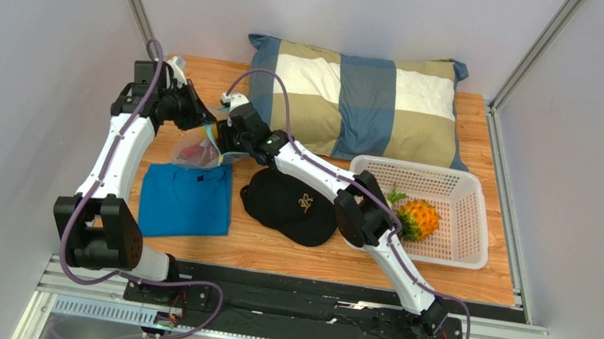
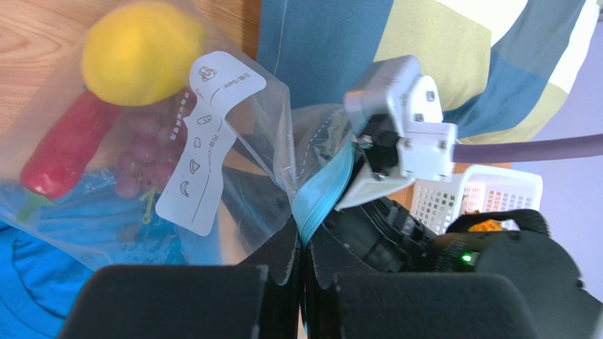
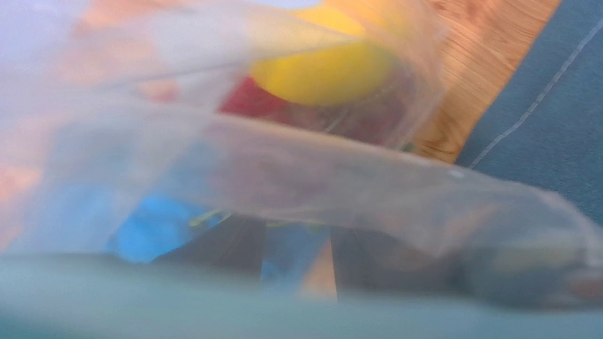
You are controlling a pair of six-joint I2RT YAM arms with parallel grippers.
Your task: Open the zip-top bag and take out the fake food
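Your left gripper has its black fingers pressed together on the teal zip strip of the zip-top bag, low centre of the left wrist view; your right gripper reaches past the same strip into the open bag, its fingers apart, but plastic smears its own camera. Inside the bag, upper left there: lemon, chili, grapes. Top view: bag sits at the upper edge of the blue shirt, left of centre; pineapple lies in the white basket, lower right.
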